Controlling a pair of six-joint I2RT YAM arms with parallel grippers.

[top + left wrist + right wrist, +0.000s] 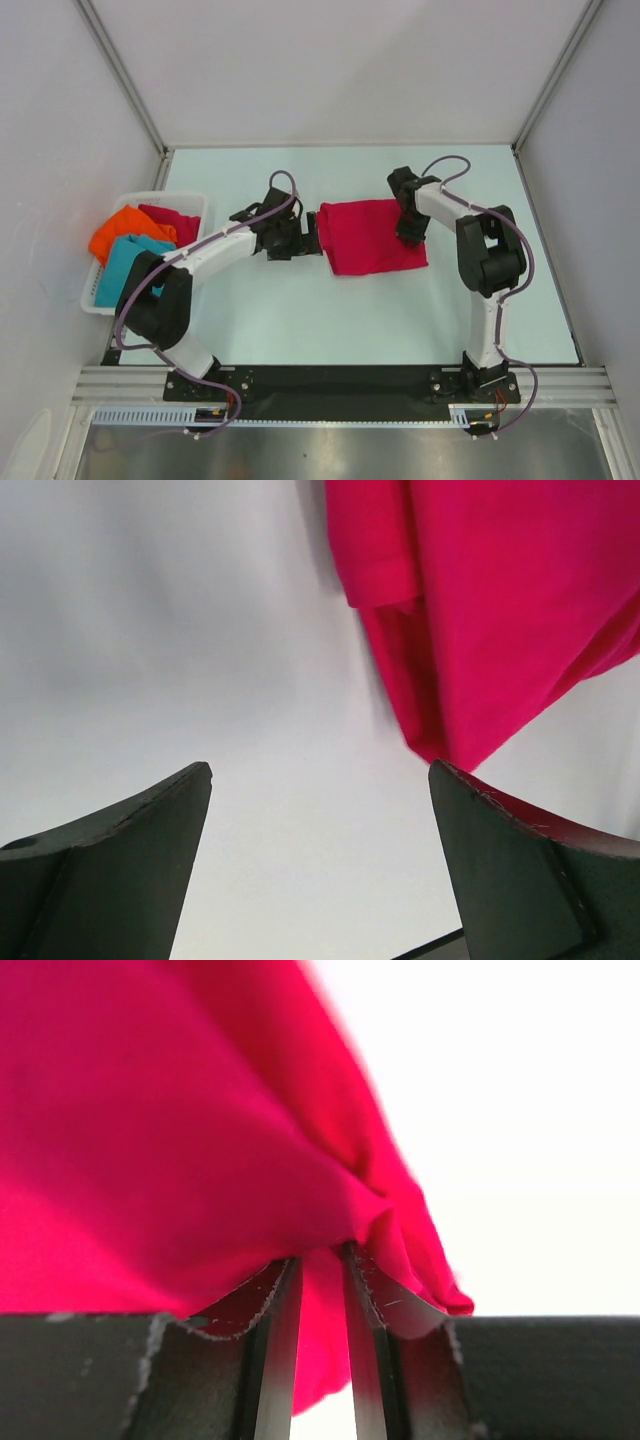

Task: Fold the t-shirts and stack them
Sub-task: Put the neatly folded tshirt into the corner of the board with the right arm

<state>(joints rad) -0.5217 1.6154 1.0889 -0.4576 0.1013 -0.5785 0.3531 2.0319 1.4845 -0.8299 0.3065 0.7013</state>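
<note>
A crimson red t-shirt (368, 236) lies folded in a rough rectangle at mid-table. My right gripper (409, 234) sits at its right edge. In the right wrist view that gripper (320, 1256) is slightly open against the red t-shirt (180, 1140), with cloth filling the narrow gap between the fingers. My left gripper (312, 240) hovers just off the shirt's left edge, open. The left wrist view shows it (320, 772) spread wide over bare table, nothing between the fingers, and the red t-shirt (500, 600) lies ahead to the right.
A white slotted basket (128, 200) stands at the table's left edge. It holds an orange t-shirt (124, 230), a teal t-shirt (130, 262) and another crimson red t-shirt (172, 220). White walls close in the far side and both flanks of the table.
</note>
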